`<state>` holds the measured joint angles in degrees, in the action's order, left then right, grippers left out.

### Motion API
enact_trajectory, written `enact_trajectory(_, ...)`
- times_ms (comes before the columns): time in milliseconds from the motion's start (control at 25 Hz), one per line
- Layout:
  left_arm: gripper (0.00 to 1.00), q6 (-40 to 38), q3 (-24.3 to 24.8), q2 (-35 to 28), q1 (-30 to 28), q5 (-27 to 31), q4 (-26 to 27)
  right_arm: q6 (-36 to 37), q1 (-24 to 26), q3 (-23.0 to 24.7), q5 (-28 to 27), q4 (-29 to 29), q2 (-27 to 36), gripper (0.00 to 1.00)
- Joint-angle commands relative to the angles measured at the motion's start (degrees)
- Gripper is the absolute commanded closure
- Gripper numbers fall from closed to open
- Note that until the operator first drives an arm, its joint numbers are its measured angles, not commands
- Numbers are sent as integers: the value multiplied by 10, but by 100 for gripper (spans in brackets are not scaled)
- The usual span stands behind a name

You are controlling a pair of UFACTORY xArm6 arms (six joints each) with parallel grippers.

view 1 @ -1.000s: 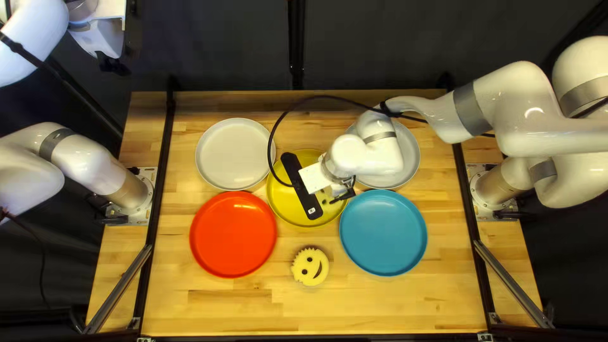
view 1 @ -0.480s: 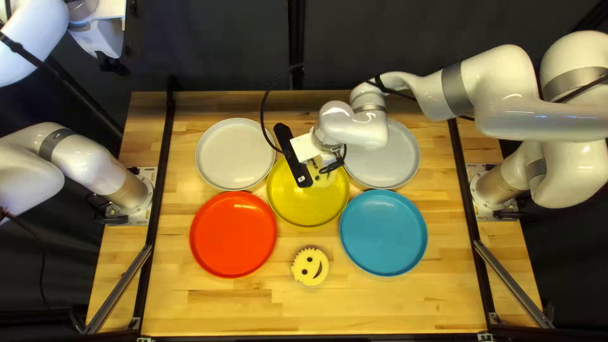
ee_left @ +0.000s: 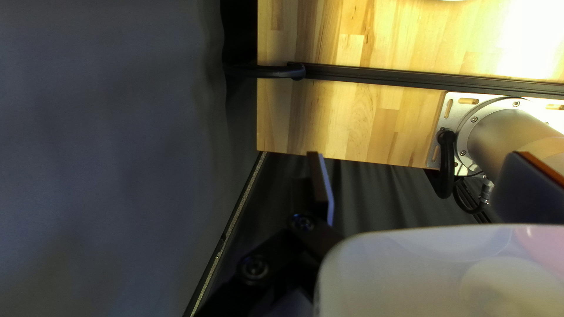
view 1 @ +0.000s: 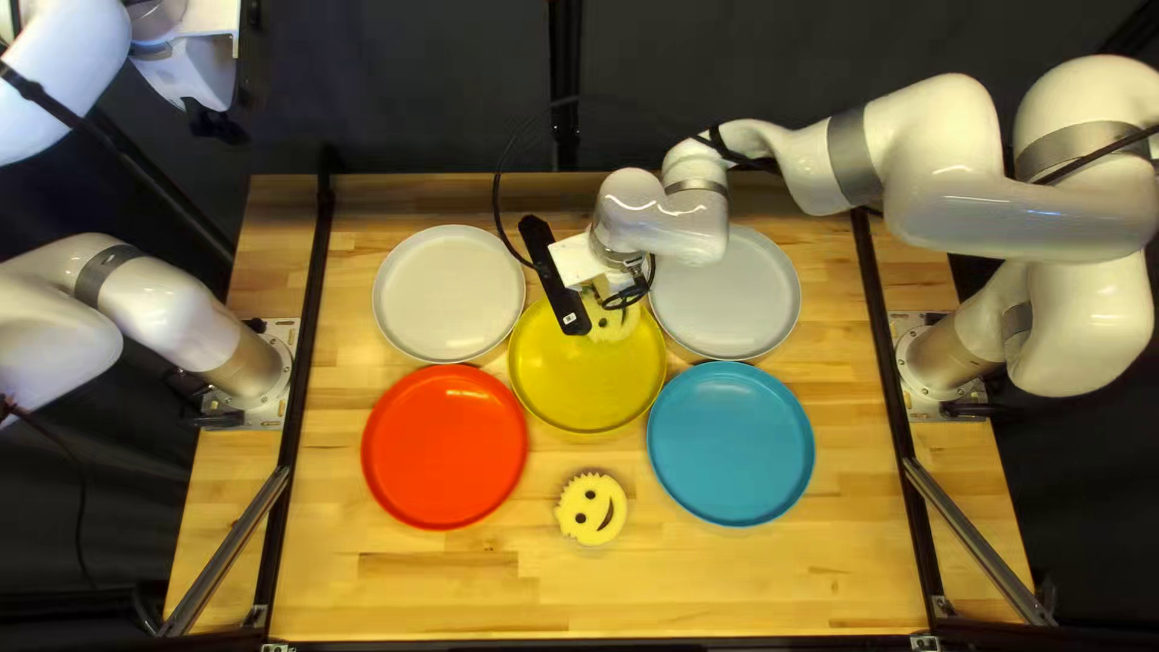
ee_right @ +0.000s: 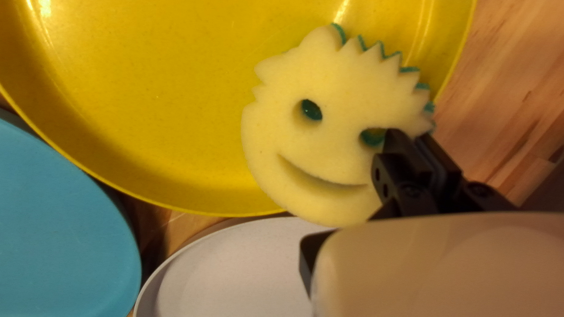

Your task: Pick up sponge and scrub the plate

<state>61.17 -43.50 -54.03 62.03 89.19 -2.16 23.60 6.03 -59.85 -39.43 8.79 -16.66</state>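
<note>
My right gripper (view 1: pixel 625 296) is over the far rim of the yellow plate (view 1: pixel 588 389). Below it part of a yellow smiley sponge (view 1: pixel 618 324) shows. In the right wrist view my right gripper (ee_right: pixel 406 138) is shut on the sponge (ee_right: pixel 335 105), one finger in its eye hole and the other at the toothed edge. The sponge lies flat over the yellow plate (ee_right: pixel 147 105), overlapping its rim; whether it touches the plate I cannot tell. My left gripper (view 1: pixel 215 123) is raised beyond the table's far left corner; in the left wrist view my left gripper (ee_left: pixel 420 189) is open, holding nothing.
Around the yellow plate are a white plate (view 1: pixel 448 294), a red plate (view 1: pixel 444 447), a blue plate (view 1: pixel 731 443) and a light grey plate (view 1: pixel 739 302). A second smiley sponge (view 1: pixel 592 507) lies nearer the front edge. A cable loops above my right gripper.
My right gripper and its sponge have moved from over the yellow plate's middle toward its far rim and slightly left, slower lately. The left arm and the plates have stayed still.
</note>
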Motion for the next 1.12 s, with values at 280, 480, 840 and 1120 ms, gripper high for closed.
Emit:
enact_trajectory(280, 0, 0, 0, 0, 0, 0, 0, -67, -67, 39, 15, 27, 26, 100)
enact_trajectory(480, 0, 0, 0, 0, 0, 0, 0, -80, -93, 5, 5, 36, 1, 100)
enact_trajectory(840, 0, 0, 0, 0, 0, 0, 0, -14, -48, -73, -36, 13, -41, 100)
enact_trajectory(1120, 0, 0, 0, 0, 0, 0, 0, 34, -4, -155, -79, -7, -98, 100)
